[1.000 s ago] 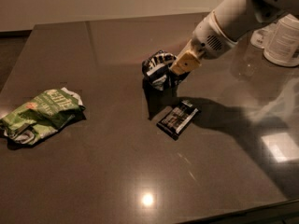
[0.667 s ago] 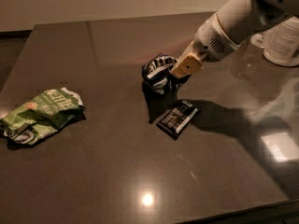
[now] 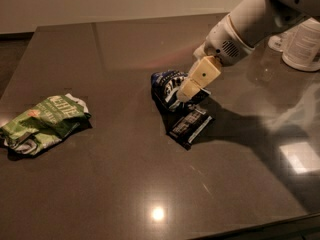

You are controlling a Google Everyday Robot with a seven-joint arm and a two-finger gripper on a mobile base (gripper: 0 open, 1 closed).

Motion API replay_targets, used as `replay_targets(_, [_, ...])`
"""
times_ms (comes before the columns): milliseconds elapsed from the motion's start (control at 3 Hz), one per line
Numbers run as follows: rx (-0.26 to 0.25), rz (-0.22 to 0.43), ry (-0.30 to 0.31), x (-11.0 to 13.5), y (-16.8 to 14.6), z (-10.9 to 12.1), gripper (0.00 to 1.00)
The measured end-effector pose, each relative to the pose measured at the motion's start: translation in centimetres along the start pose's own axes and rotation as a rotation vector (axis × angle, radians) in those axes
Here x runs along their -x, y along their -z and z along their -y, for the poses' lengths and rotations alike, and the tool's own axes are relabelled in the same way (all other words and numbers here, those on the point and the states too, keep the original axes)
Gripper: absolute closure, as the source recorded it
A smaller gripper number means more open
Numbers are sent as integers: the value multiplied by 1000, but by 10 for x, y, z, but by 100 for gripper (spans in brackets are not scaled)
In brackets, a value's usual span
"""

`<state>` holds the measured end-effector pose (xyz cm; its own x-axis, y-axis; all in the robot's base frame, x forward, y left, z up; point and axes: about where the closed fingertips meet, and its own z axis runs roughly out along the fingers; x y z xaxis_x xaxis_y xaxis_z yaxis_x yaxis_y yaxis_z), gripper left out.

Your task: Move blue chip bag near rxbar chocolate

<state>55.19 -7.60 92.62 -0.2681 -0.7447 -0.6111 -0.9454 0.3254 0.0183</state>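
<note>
The robot's gripper (image 3: 183,94), open above the blue chip bag (image 3: 164,84), hovers close over the rxbar chocolate (image 3: 190,126) just below it on the table (image 3: 125,184).

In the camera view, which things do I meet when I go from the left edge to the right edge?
Green chip bag → blue chip bag → white container. The pincer is open above the blue chip bag, and the rxbar chocolate lies just in front of it. Both overlap it, so I leave them unranked.
</note>
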Motion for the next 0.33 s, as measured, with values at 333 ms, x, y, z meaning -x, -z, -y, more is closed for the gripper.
replay_targets(333, [0,0,0,0,0,0,0])
